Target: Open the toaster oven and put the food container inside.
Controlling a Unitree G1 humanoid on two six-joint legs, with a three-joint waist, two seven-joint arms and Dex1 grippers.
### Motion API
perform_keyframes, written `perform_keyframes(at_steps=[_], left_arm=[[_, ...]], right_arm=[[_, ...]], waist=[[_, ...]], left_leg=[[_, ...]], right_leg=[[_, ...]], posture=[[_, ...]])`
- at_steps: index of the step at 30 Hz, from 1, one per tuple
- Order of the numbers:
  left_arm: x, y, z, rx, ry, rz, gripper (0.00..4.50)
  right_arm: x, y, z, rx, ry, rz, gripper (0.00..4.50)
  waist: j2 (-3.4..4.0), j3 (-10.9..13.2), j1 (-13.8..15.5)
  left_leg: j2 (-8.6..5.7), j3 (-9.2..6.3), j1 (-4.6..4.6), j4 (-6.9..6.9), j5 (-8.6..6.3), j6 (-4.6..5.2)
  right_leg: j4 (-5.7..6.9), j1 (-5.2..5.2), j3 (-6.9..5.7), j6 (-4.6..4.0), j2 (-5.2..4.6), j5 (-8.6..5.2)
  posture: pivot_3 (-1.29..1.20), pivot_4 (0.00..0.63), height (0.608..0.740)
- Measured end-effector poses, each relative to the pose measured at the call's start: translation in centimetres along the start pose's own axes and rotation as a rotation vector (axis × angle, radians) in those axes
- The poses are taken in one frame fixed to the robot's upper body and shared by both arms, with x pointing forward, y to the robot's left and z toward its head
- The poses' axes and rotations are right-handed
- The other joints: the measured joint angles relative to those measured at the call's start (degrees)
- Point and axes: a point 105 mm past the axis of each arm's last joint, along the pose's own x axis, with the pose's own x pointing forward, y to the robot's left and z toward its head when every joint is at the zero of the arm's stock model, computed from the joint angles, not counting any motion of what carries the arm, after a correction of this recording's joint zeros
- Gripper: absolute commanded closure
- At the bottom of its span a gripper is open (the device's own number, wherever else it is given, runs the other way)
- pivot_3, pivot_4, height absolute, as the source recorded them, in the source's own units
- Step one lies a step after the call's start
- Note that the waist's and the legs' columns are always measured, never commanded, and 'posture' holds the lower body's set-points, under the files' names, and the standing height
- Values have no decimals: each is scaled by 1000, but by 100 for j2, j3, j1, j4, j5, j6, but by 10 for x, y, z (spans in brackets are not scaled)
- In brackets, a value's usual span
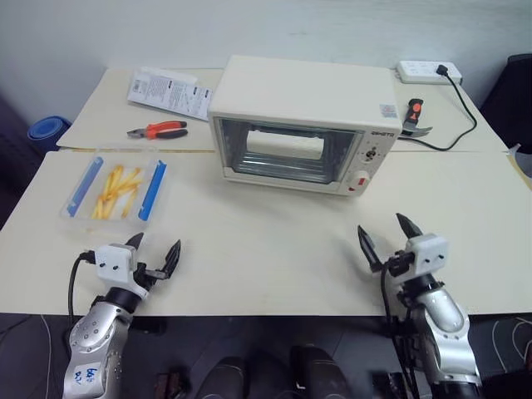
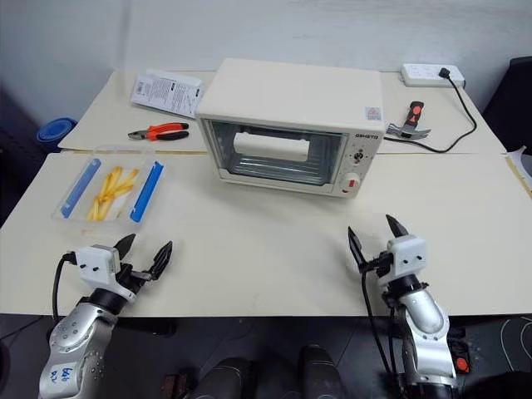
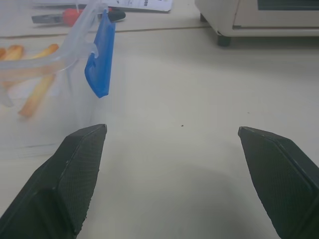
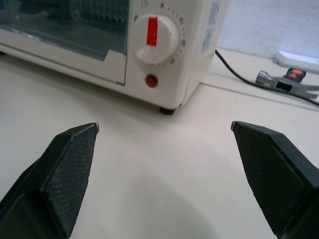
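Note:
The cream-white toaster oven (image 1: 303,125) stands at the middle back of the table with its glass door shut; its knob panel (image 4: 155,39) faces me on the right. The clear food container (image 1: 116,189) with two blue clips and yellow sticks lies flat on the table at the left. My left gripper (image 1: 155,253) hovers open near the front edge, just in front of the container and apart from it. My right gripper (image 1: 389,236) hangs open at the front right, well short of the oven's knob side. Nothing sits between either pair of fingers.
Red-handled pliers (image 1: 158,130) and a printed package (image 1: 170,91) lie on the rear table at the left. A white power strip (image 1: 428,71) with a black cable (image 1: 465,116) and a red-handled tool (image 1: 414,116) sit at the back right. A seam (image 1: 125,150) splits the two tables.

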Motion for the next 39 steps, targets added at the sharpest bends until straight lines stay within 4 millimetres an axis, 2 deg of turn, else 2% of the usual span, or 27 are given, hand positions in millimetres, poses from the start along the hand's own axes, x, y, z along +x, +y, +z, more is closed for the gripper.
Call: perform_keyframes(at_steps=[4, 6, 9, 13, 15, 17, 20, 26, 32, 36, 39], left_arm=[[4, -3, 5, -2, -17, -33, 0], [6, -16, 12, -89, -30, -164, 0], [5, -33, 42, -44, -32, -444, 0], [4, -19, 96, 49, -68, -621, 0], [4, -19, 108, 38, -82, -661, 0], [7, -21, 114, 11, -89, -683, 0], [10, -22, 121, -38, -121, -679, 0], [10, -32, 111, -101, -102, -670, 0], [10, -34, 110, -101, -97, -665, 0], [9, -34, 110, -101, -98, -667, 0], [8, -36, 111, -113, -102, -696, 0]], right_arm=[[1, 3, 4, 11, -8, 15, 37], [7, 14, 18, 41, -36, 98, 37], [23, 38, 58, 56, -102, 340, 37], [44, 62, 109, 84, -158, 584, 37], [51, 69, 116, 95, -151, 629, 37], [64, 76, 121, 98, -132, 664, 37], [77, 75, 122, 105, -117, 670, 37], [85, 85, 114, 127, -90, 724, 37], [78, 97, 127, 124, -153, 804, 37], [71, 95, 110, 162, -79, 789, 37], [74, 88, 99, 183, -26, 739, 37]], waist=[[2, 1, -7], [5, 3, -20], [13, 8, -33], [17, 10, -31], [19, 11, -20], [20, 12, -21], [19, 12, -16], [19, 12, -31], [19, 12, -17], [19, 12, -14], [19, 12, -13]], left_leg=[[2, 0, 0, -1, 0, 0], [4, 0, -3, 1, 0, 0], [9, -2, -1, 1, 0, -1], [13, -10, -1, -8, -1, -4], [12, -14, -5, -12, -2, -2], [9, -14, -12, -10, -5, 3], [3, -16, -15, -10, -9, 9], [3, -14, -18, -8, -13, 14], [6, -16, -17, -2, -7, 4], [3, -16, -16, 0, -6, 4], [3, -15, -16, 0, -6, 4]], right_leg=[[2, -2, 0, 0, 1, 0], [1, -3, 0, 0, 1, 0], [1, -2, -1, -3, 2, -1], [-9, -2, -10, -9, 3, -5], [-19, -2, -13, -10, 3, -4], [-27, -5, -14, -9, 1, -4], [-32, -5, -16, -8, -3, -3], [-33, -8, -16, -7, -5, -3], [-23, -7, -17, -7, -3, -3], [-22, -5, -15, -7, -4, -2], [-23, -6, -15, -7, -4, -2]], posture=[[0, 150, 740], [0, 150, 740], [0, 150, 740], [0, 150, 740], [0, 150, 740], [0, 150, 740], [0, 150, 740], [0, 150, 740], [0, 150, 740], [0, 150, 740], [0, 150, 740]])
